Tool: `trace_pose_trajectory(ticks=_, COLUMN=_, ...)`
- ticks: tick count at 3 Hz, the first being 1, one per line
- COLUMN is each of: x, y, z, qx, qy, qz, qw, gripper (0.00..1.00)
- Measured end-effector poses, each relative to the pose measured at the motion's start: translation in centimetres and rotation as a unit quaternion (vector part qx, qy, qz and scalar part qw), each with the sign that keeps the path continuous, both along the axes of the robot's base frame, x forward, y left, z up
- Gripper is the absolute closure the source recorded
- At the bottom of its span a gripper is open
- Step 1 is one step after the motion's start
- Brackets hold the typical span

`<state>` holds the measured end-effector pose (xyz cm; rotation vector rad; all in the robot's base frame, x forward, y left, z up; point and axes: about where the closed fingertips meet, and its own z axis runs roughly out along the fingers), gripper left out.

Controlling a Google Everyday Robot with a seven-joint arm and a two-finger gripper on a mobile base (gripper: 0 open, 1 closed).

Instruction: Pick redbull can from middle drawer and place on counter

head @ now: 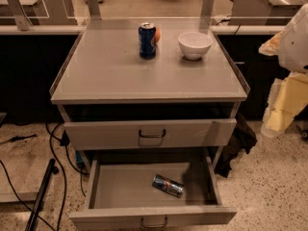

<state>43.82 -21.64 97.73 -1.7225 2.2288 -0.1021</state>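
Middle drawer [115,216] open, redbull can [168,185] inside, gripper [283,105] right

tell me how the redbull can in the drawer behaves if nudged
Lying on its side in the middle drawer, the redbull can will probably roll if nudged. Its smooth metal skin may slip in a loose grip. The gripper hangs far right, beside the counter.

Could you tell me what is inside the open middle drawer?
The middle drawer shows only the redbull can, lying on its side. Its front panel hides the nearest floor strip. The gripper hangs right of the counter.
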Motion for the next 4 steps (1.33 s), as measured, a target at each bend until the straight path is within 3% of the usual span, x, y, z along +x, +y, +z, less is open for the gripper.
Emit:
trace_pose_trajectory(ticks=1, x=0.0, y=0.0, z=0.0, qx=0.000, qy=0.000, qz=0.000, qw=1.0000, gripper=0.00)
trace_pose_trajectory(ticks=2, x=0.0, y=0.0, z=0.0, qx=0.000, qy=0.000, qz=0.000, qw=1.0000, gripper=0.13)
trace_pose_trajectory(ticks=3, x=0.1, y=0.0, z=-0.9, qx=0.007, qy=-0.009, qz=-0.009, qw=0.9999, gripper=0.36)
trace_pose_trajectory(ticks=4, x=0.3, y=0.2, z=-4.3, qx=0.036, qy=-0.031, qz=-0.045, qw=0.9979, gripper=0.67)
